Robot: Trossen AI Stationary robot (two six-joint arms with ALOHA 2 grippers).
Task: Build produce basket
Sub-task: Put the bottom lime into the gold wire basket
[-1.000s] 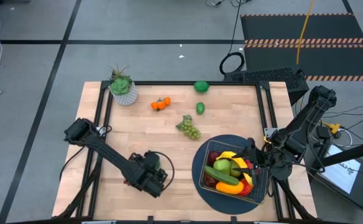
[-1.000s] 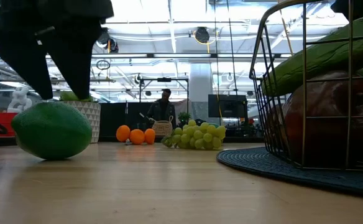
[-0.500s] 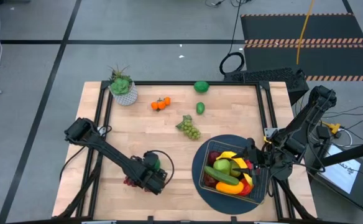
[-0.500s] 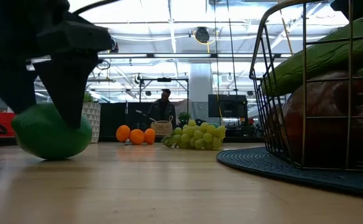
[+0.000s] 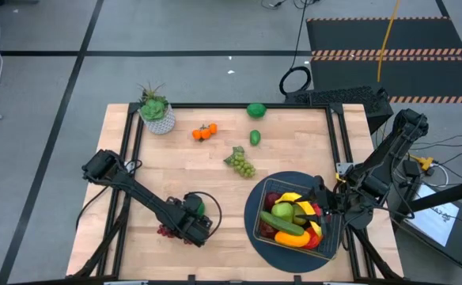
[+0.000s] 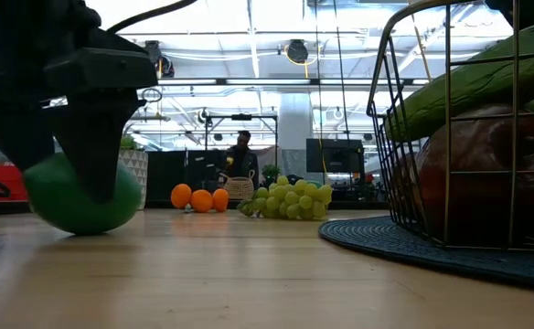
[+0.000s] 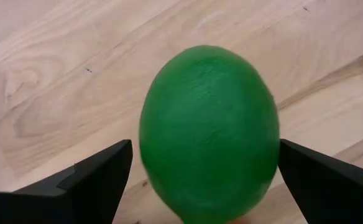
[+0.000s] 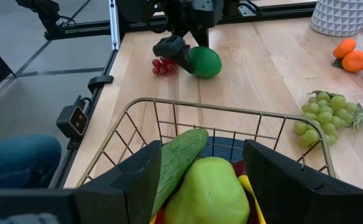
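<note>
Pale wooden planks formed the table [image 5: 215, 174], which stood on a grey floor crossed by dark tape lines; the left gripper [image 5: 193, 224] was down near the front edge with its fingers [image 7: 88, 180] spread wide on either side of a green lime [image 7: 209, 127], which sat on the wood between them, though whether they touched it could not be told; a cluster of red grapes [image 8: 160, 65] lay just beside it. The basket [image 5: 294, 222] sat on a round dark mat [image 5: 255, 207] at the front right, already filled with a cucumber [image 8: 178, 155], a green pear [image 8: 209, 190] and other produce; the right gripper [image 5: 323, 204] hung over its right rim, fingers [image 8: 281, 168] partly apart and holding nothing. Farther back lay green grapes [image 5: 240, 162], small oranges [image 5: 204, 131], two more green fruits [image 5: 255, 110] and a potted plant [image 5: 157, 111].
</note>
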